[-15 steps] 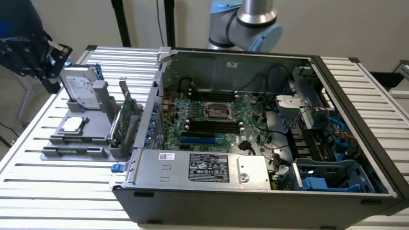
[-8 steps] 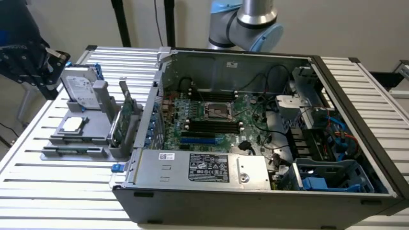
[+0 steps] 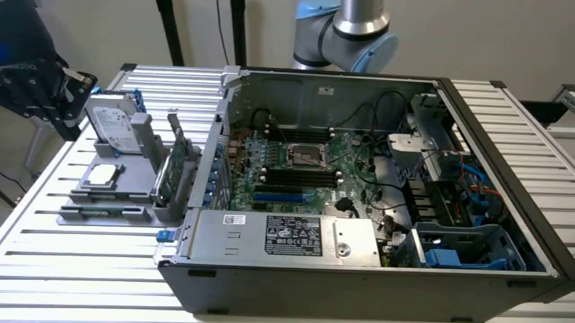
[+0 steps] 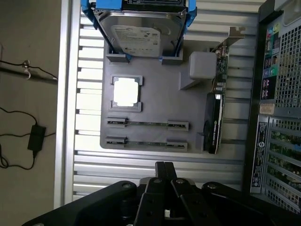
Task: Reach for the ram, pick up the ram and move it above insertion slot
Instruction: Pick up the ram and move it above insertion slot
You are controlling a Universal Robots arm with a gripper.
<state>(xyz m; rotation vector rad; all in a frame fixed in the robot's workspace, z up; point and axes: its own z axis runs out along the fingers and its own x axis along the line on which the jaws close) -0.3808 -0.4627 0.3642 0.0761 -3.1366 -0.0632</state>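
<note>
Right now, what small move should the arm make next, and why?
Probably ease the tool toward the nearer ram. The tool holds nothing and hangs apart from the tray, where that ram lies untouched beside a second ram.

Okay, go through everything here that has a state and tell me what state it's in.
ram sticks: both on edge in the gray holder, ungripped
pincer: shut, empty
computer case: side open
hard drive: upright in holder
expansion card: upright on edge
processor: flat in its recess
</note>
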